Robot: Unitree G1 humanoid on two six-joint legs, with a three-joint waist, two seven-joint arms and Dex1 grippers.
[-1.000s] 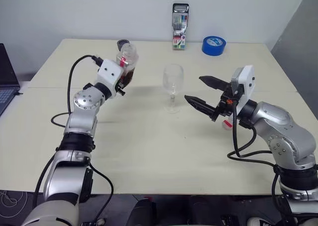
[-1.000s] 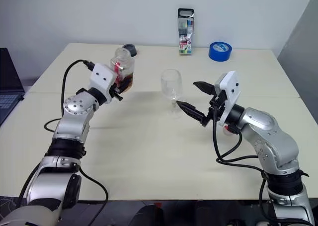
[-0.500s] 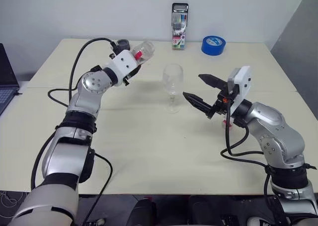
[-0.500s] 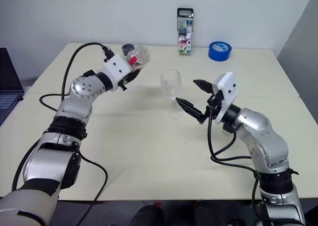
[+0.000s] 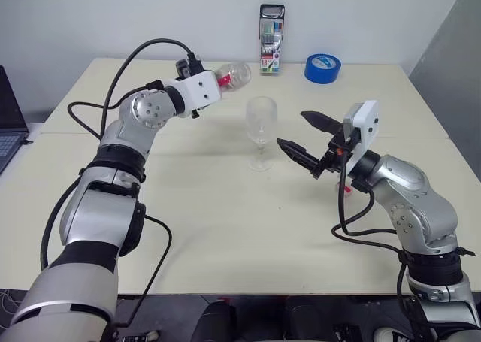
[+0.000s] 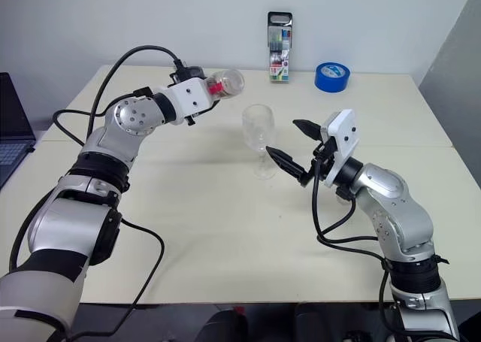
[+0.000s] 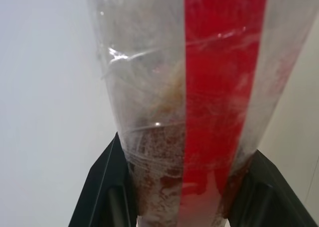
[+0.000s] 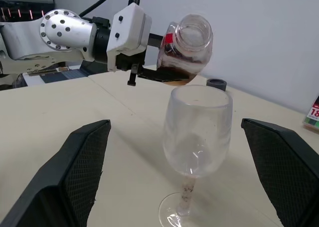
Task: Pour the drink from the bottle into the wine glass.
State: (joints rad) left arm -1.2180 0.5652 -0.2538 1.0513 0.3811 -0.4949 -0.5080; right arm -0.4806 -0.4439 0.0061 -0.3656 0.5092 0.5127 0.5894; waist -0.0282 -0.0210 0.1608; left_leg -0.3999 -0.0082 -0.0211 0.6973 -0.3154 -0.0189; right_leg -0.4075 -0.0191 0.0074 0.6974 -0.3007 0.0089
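Bottle point(image 7: 199, 87): clear, red label stripe, reddish-brown drink point(image 8: 174, 62). Wine glass point(image 8: 198, 132): clear. Fingers point(image 7: 107, 187): black. Surface point(image 5: 225, 229): pale cream. Tape roll point(image 5: 322, 68): blue.

Looks like a lab or office test room, not a home. Plain white wall point(image 5: 113, 19) behind, bare, with a grey panel point(image 5: 458, 41) at the right side. Large pale beige table point(image 5: 225, 229), a seam running across it, like two desks pushed together. At the table's far edge: a marker pack point(image 5: 272, 40) standing upright and, near the far right corner, a roll of blue tape point(image 5: 322, 68). A laptop point(image 5: 9, 124) sits just off the table's left edge. Loose black cables point(image 5: 158, 252) trail over the tabletop. Small dark cap point(image 8: 216, 84) lies near the far edge.
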